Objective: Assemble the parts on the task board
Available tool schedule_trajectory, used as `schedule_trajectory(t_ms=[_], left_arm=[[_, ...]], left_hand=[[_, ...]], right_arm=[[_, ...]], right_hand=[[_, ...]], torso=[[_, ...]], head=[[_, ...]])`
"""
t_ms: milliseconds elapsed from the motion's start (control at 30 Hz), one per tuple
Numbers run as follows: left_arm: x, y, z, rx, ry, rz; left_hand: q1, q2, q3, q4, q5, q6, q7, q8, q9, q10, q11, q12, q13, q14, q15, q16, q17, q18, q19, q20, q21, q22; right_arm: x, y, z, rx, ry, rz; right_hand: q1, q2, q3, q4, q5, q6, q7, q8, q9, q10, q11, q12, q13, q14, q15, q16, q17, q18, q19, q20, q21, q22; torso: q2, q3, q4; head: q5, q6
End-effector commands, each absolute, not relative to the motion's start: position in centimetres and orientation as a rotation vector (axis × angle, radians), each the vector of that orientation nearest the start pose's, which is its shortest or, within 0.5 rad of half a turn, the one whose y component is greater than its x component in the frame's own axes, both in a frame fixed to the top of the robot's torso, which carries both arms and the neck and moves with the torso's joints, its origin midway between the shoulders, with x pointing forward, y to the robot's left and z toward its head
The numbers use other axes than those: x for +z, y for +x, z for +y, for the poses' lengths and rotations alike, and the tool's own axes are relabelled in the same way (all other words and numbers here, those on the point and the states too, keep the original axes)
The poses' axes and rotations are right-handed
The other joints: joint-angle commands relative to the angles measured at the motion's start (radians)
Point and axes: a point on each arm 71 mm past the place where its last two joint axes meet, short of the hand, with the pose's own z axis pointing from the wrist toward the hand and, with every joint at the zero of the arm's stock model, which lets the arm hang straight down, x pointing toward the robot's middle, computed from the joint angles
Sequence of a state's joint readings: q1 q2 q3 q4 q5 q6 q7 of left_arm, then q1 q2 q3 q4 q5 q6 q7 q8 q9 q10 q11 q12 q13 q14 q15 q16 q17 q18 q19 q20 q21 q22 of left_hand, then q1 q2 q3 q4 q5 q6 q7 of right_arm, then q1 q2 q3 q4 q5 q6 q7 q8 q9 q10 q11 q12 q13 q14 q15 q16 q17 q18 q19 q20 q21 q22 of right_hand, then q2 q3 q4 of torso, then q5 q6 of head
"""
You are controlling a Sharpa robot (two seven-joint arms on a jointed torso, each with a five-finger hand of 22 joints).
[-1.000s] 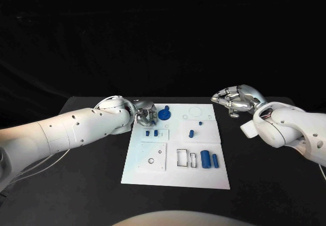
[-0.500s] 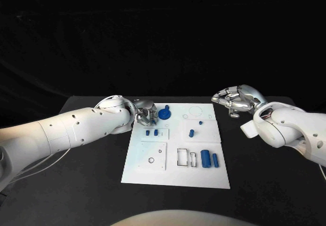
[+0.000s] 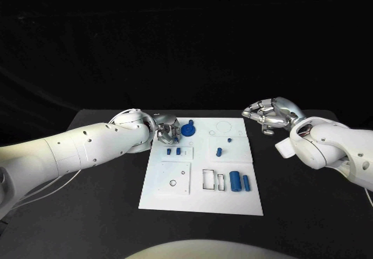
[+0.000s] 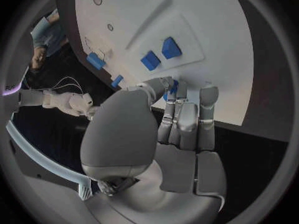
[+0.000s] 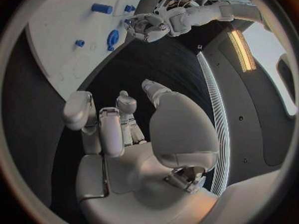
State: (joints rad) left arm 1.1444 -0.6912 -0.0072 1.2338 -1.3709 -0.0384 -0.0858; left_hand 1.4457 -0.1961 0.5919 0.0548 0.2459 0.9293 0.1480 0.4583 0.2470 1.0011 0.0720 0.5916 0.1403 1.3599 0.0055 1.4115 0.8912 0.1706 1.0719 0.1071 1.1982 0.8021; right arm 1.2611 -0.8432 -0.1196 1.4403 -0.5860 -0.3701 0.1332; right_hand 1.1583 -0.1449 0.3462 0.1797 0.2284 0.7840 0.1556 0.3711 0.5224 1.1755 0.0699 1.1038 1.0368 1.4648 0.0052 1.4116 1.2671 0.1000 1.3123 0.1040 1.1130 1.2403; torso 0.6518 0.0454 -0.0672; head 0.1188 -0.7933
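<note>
Parts lie on the white board point(image 3: 204, 194) mid-desk, and the left robot hand point(image 3: 166, 132), fingers curled around a small blue part point(image 3: 187, 130) at its far edge, could tip it if the grip slips, while the right robot hand point(image 3: 267, 114) hangs curled, holding nothing.

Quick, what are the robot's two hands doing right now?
Left hand: fingers on a small blue part at the task board; grip cannot be told.
Right hand: fingers curled in, holding nothing.
</note>
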Motion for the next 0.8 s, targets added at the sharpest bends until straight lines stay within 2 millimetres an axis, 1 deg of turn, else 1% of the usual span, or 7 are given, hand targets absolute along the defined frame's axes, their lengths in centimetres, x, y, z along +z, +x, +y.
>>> schedule_trajectory(t_ms=[33, 233, 600, 667, 800], left_arm=[[-24.17, 52.14, 20.48, -0.579, 0.090, 2.003], [-24.24, 52.15, 20.49, -0.573, 0.089, 2.010], [-24.27, 52.17, 20.58, -0.566, 0.082, 2.010], [-24.27, 52.17, 20.58, -0.566, 0.082, 2.010], [-24.27, 52.19, 20.60, -0.565, 0.080, 2.009]], left_hand=[[-0.011, 0.002, -0.004, -0.004, -0.002, -0.008, -0.002, -0.006, 0.000, 0.004, 0.004, -0.002, 0.001, 0.000, 0.001, 0.000, 0.002, -0.010, -0.006, 0.000, -0.005, -0.001], [-0.012, 0.002, -0.004, -0.004, -0.002, -0.008, -0.002, -0.006, 0.000, 0.003, 0.004, -0.003, 0.001, -0.002, 0.001, -0.002, -0.004, -0.009, -0.008, 0.000, -0.007, -0.004], [-0.014, 0.001, -0.005, -0.005, -0.002, -0.007, -0.002, -0.007, 0.001, 0.000, 0.005, -0.004, 0.002, -0.002, 0.002, 0.000, 0.001, -0.008, -0.014, 0.000, -0.011, -0.012], [-0.019, -0.002, -0.006, -0.005, -0.002, -0.011, -0.001, -0.011, 0.001, -0.007, 0.007, -0.007, 0.003, -0.003, 0.003, 0.001, 0.006, -0.006, -0.022, 0.000, -0.017, -0.021], [-0.027, -0.007, -0.003, -0.006, -0.001, -0.036, 0.003, -0.032, -0.004, -0.017, 0.010, -0.008, 0.006, -0.004, 0.006, 0.004, 0.013, -0.006, -0.027, 0.002, -0.022, -0.027]], right_arm=[[-18.77, 50.36, -23.04, 1.074, 0.595, 1.673], [-18.80, 50.36, -23.08, 1.073, 0.596, 1.673], [-18.82, 50.35, -23.10, 1.072, 0.597, 1.673], [-18.82, 50.35, -23.10, 1.072, 0.597, 1.673], [-18.82, 50.36, -23.11, 1.071, 0.597, 1.672]], right_hand=[[0.000, 0.007, 0.000, 0.005, 0.006, -0.005, -0.001, 0.001, 0.001, -0.004, 0.001, -0.004, -0.002, 0.028, -0.009, -0.003, 0.000, 0.007, -0.004, -0.001, -0.006, 0.000], [0.000, 0.007, 0.000, 0.005, 0.006, -0.005, -0.001, 0.001, 0.001, -0.004, 0.001, -0.004, -0.002, 0.028, -0.009, -0.003, 0.000, 0.007, -0.004, -0.001, -0.006, 0.000], [0.000, 0.007, 0.000, 0.005, 0.006, -0.005, -0.001, 0.001, 0.001, -0.004, 0.001, -0.004, -0.002, 0.028, -0.009, -0.003, 0.000, 0.007, -0.004, -0.001, -0.006, 0.000], [0.000, 0.007, 0.000, 0.005, 0.006, -0.005, -0.001, 0.001, 0.001, -0.004, 0.001, -0.004, -0.002, 0.028, -0.009, -0.003, 0.000, 0.007, -0.004, -0.001, -0.006, 0.000], [0.001, 0.007, -0.001, 0.006, 0.006, -0.006, -0.002, 0.002, 0.001, -0.005, 0.000, -0.005, -0.003, 0.028, -0.009, -0.004, -0.002, 0.007, -0.005, -0.001, -0.008, -0.001]], torso=[[-0.001, -0.0002, 0.0000], [0.000, -0.0002, -0.0011], [0.000, 0.0001, 0.0009], [-0.001, -0.0001, -0.0001], [0.000, -0.0003, -0.0007]], head=[[0.000, -0.001], [0.000, -0.002], [-0.001, -0.001], [-0.001, -0.001], [-0.001, -0.001]])
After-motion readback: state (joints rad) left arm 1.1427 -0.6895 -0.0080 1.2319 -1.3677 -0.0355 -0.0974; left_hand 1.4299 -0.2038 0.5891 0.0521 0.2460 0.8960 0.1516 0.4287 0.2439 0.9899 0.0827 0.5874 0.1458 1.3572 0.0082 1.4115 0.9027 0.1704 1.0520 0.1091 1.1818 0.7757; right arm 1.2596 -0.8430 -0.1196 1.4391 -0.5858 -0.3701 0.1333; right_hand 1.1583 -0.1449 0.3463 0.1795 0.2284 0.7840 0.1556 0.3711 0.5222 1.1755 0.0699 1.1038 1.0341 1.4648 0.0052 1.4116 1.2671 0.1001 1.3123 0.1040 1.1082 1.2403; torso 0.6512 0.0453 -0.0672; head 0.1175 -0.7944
